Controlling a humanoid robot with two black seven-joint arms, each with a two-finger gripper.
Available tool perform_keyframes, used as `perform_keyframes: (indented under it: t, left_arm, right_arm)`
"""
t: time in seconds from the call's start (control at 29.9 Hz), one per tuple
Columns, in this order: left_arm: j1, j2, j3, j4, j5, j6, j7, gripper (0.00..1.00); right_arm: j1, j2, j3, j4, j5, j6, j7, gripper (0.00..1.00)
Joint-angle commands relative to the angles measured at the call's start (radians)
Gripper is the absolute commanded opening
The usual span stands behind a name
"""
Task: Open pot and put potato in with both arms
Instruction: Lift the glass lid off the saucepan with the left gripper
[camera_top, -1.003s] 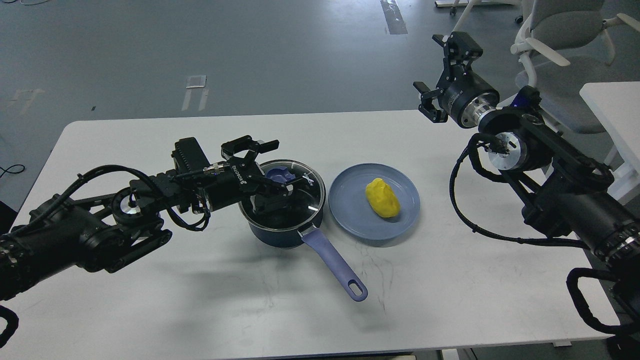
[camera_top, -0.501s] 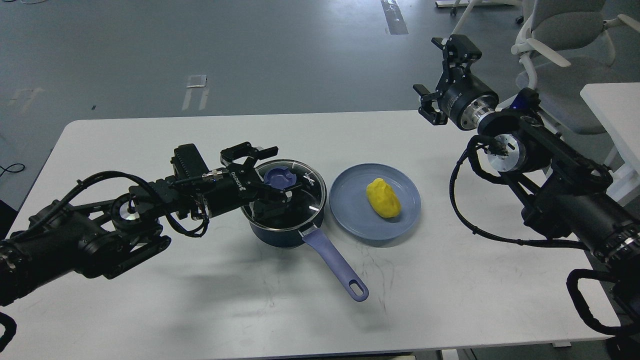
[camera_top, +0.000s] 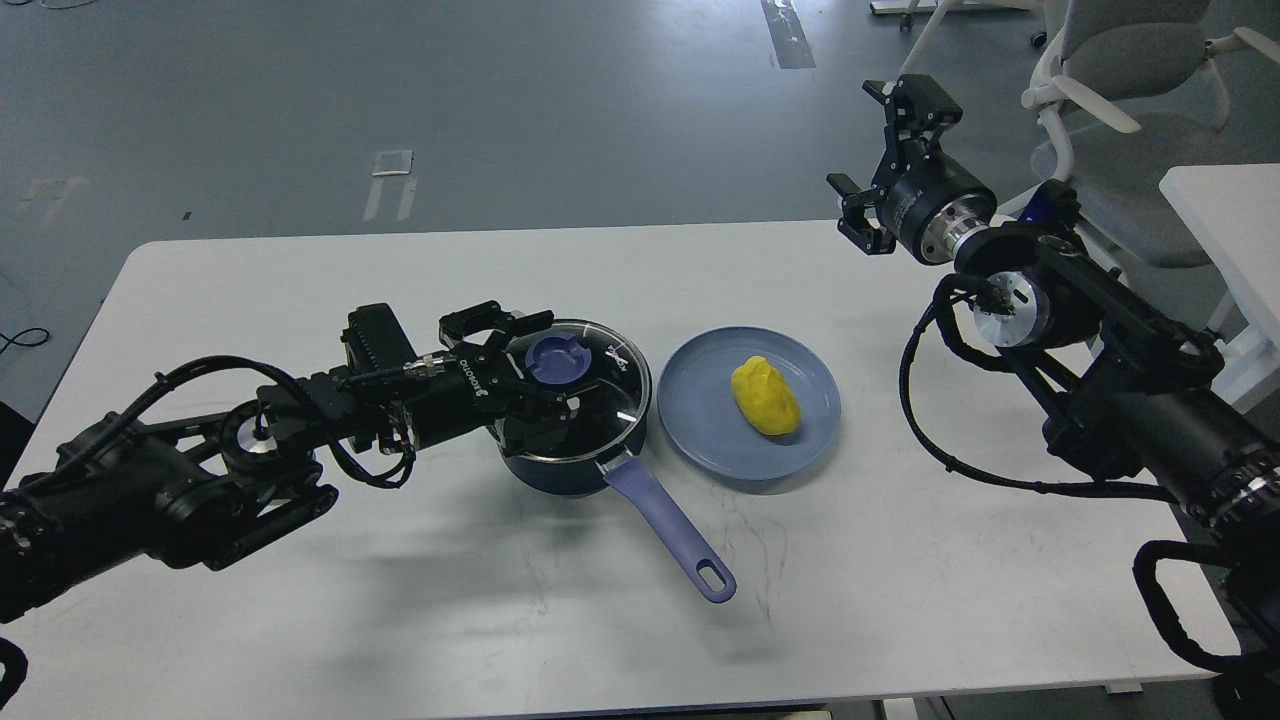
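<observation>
A dark blue pot with a purple handle stands mid-table, closed by a glass lid with a blue knob. My left gripper is open just left of the knob, low over the lid, with one finger behind the knob and one in front; it holds nothing. A yellow potato lies on a blue plate to the right of the pot. My right gripper is open and empty, raised above the table's far right edge, well away from the potato.
The white table carries only the pot and plate. Office chairs and a second white table stand at the far right behind my right arm.
My left gripper has come down a little toward the lid, so the lid's knob shows more fully. The right gripper has barely shifted. Pot, lid, plate and potato have not moved.
</observation>
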Motion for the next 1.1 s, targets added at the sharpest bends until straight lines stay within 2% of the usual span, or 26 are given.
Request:
perform_keyframes:
  t: [0.0, 0.07, 0.27, 0.47, 0.87, 1.07]
  left_arm:
    - [0.001, -0.001, 0.0, 0.0, 0.0, 0.0, 0.0, 0.71]
    - [0.001, 0.001, 0.0, 0.001, 0.0, 0.0, 0.0, 0.6]
    - [0.002, 0.013, 0.0, 0.0, 0.006, 0.0, 0.0, 0.39]
    - [-0.003, 0.042, -0.003, -0.011, -0.002, 0.0, 0.0, 0.39]
    - [-0.015, 0.136, -0.006, -0.201, -0.006, 0.0, 0.0, 0.4]
    - [-0.059, 0.202, -0.02, -0.203, -0.045, 0.0, 0.0, 0.4]
  right_arm:
    - [-0.002, 0.0, 0.0, 0.0, 0.0, 0.0, 0.0, 1.0]
    - [-0.007, 0.0, 0.0, 0.0, -0.002, 0.0, 0.0, 1.0]
    - [-0.012, 0.001, -0.002, -0.001, -0.002, 0.0, 0.0, 1.0]
    - [-0.013, 0.007, -0.003, -0.006, -0.003, 0.0, 0.0, 1.0]
    - [-0.015, 0.009, -0.012, -0.008, -0.003, 0.0, 0.0, 1.0]
    - [-0.013, 0.007, -0.02, -0.006, -0.003, 0.0, 0.0, 1.0]
